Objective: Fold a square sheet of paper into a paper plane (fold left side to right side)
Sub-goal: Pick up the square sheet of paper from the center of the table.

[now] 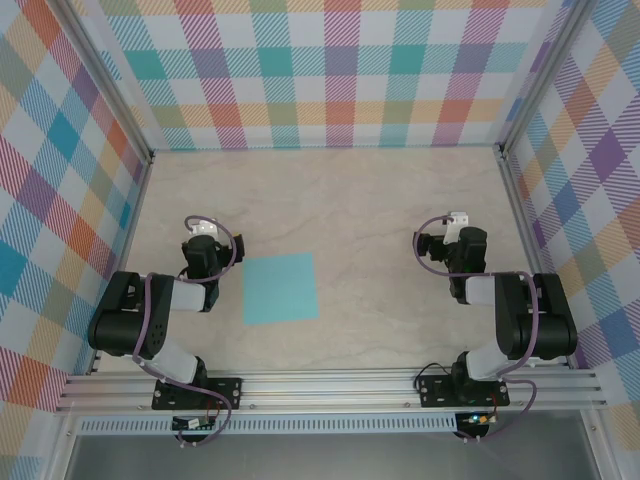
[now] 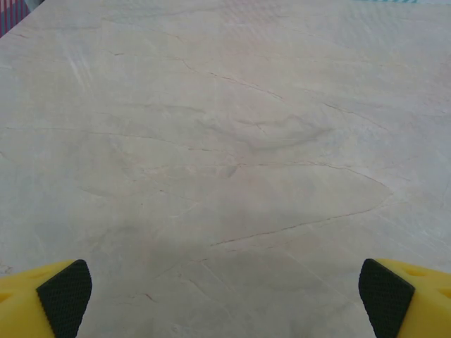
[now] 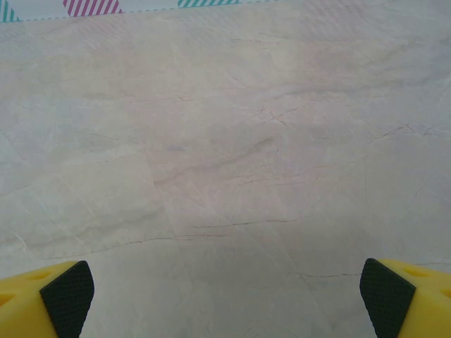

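Black-white arms [image 1: 150,325], purple cables [image 1: 241,245], yellow fingers [image 2: 28,313]

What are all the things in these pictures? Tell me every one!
square sheet of paper: one, teal, lying flat, left of middle
table: one, pale marbled beige, under everything
walls: three, rainbow checks, left, far and right sides
metal rails: three, silver, near, left and right edges
left arm: one, black and white, near left
right arm: one, black and white, near right
left gripper: one, yellow and black, open above bare table
right gripper: one, same colours, open above bare table
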Robot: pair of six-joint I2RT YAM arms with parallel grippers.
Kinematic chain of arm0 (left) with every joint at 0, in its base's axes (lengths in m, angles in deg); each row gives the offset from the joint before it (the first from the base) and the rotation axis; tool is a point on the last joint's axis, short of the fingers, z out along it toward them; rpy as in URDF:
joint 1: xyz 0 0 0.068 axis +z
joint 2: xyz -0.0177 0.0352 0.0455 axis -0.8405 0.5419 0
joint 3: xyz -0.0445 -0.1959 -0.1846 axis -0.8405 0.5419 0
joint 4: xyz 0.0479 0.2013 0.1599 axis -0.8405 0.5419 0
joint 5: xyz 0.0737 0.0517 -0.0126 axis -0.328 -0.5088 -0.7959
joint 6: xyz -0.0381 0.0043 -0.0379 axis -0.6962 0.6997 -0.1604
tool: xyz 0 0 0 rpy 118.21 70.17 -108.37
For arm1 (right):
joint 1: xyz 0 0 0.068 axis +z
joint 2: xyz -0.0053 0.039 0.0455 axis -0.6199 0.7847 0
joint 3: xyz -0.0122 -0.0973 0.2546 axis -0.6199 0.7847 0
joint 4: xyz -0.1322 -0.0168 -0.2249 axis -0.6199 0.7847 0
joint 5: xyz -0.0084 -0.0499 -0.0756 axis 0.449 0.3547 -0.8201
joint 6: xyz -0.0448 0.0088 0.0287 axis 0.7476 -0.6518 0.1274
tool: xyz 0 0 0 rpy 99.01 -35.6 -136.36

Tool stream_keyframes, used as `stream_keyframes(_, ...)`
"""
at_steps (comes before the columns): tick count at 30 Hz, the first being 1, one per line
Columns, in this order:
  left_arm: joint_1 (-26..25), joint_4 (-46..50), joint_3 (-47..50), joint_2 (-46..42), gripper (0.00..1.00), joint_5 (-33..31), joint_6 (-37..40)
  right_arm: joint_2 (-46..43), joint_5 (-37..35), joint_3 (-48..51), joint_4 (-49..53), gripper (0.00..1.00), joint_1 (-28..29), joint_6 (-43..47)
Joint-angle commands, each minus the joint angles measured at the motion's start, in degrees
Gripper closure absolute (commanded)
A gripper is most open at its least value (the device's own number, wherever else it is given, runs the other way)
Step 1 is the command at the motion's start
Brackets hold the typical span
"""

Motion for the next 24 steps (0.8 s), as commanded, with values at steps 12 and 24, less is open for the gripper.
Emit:
stream_keyframes(12, 0.4, 0.1, -1.5, -0.1, 0.00, 2.8, 0.2, 0.1, 1.4, -0.6, -2.3, 0.00, 0.1, -0.6)
stream_keyframes(24, 0.4, 3.0, -2.3, -2.0, 0.00, 1.5, -0.2, 0.0, 1.1, -0.5, -2.4, 0.00, 0.0, -0.8)
